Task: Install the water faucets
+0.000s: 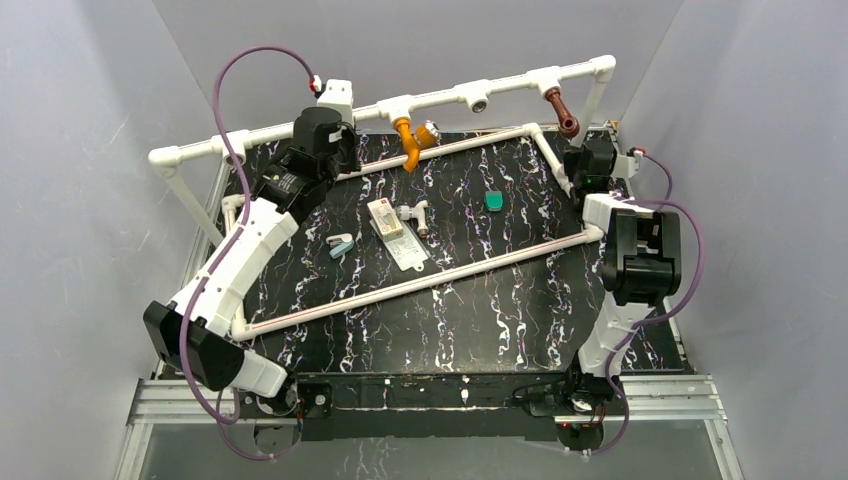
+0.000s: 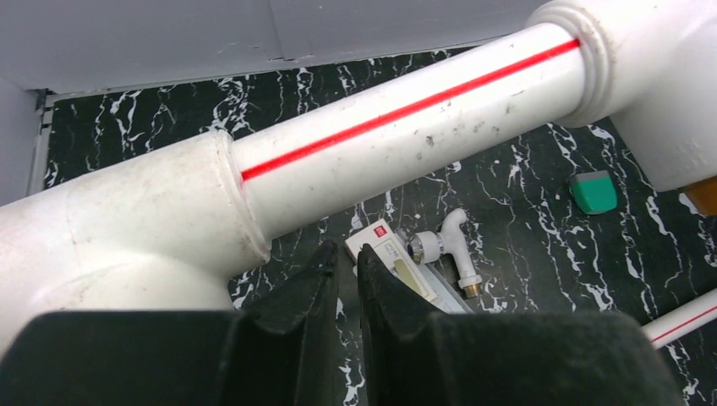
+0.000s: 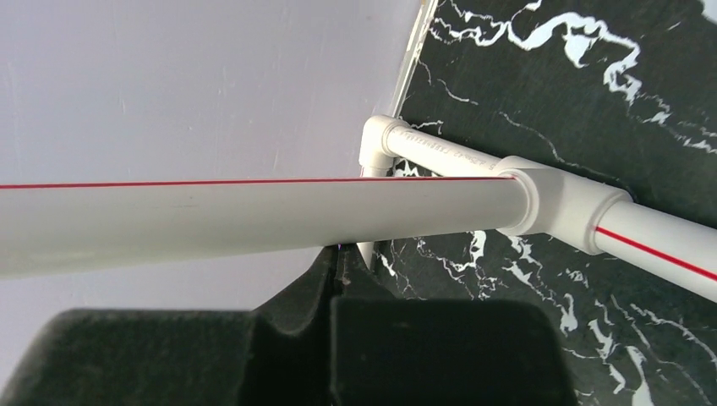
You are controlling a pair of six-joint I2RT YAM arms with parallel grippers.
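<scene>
The orange faucet [image 1: 408, 140] hangs from a T-fitting on the back rail of the white pipe frame [image 1: 300, 128]. The reddish-brown faucet [image 1: 560, 108] hangs from the T-fitting further right. The white faucet [image 1: 415, 214] lies loose on the black marbled table, and it also shows in the left wrist view [image 2: 450, 247]. My left gripper [image 1: 335, 150] is at the back rail's left part; its fingers [image 2: 325, 254] are almost together, with nothing between them. My right gripper [image 1: 588, 170] is shut and empty just under a frame pipe [image 3: 254, 220] at the back right corner.
A small white box [image 1: 384, 215] on a clear packet [image 1: 408, 252] lies beside the white faucet. A teal piece [image 1: 493, 200] and a small pale clip [image 1: 340, 245] lie on the table. The middle T-fitting [image 1: 475, 97] has an open socket. Grey walls enclose the table.
</scene>
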